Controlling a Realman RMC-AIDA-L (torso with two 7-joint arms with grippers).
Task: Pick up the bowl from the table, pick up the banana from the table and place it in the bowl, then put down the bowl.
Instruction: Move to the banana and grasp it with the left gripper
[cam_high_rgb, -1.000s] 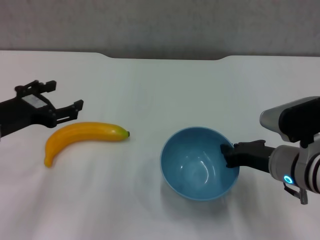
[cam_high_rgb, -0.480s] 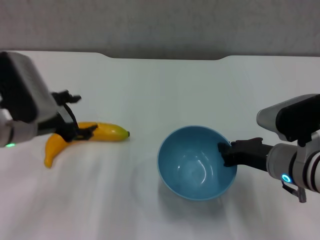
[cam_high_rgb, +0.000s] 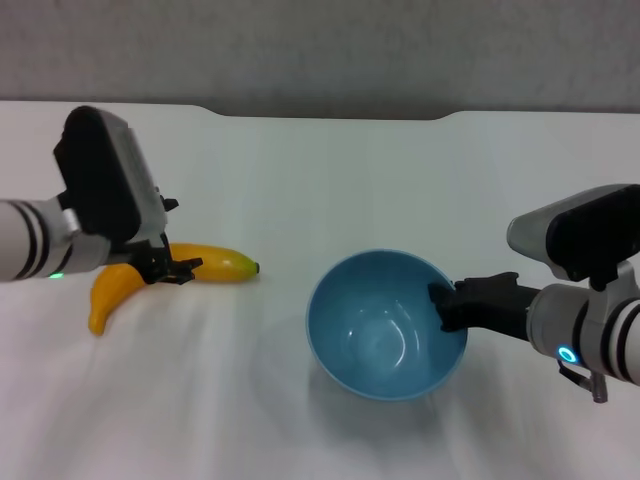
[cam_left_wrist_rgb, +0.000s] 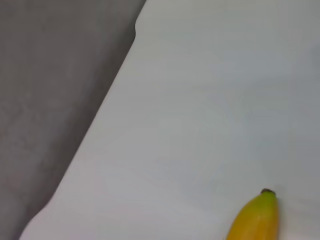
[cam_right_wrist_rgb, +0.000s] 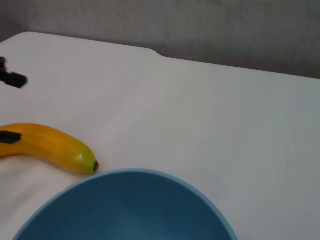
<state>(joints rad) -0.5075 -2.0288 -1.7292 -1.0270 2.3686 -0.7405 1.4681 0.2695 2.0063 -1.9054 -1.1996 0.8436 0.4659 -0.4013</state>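
Jaws of right gripper (cam_high_rgb: 441, 303) clamp bowl (cam_high_rgb: 385, 330); left gripper (cam_high_rgb: 172, 268) hovers above banana (cam_high_rgb: 130, 277).

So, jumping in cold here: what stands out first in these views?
The light-blue bowl, right of centre on the white table, with the right gripper clamped on its rim. Then the yellow banana lying at left, with the left gripper hovering over its middle.

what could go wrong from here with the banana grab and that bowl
The left gripper hovers above the middle of the glossy yellow curved banana; its slick skin might slip or roll as the fingers close. The right gripper pinches only one rim edge of the deep light-blue plastic bowl, so it may tilt on the white table.
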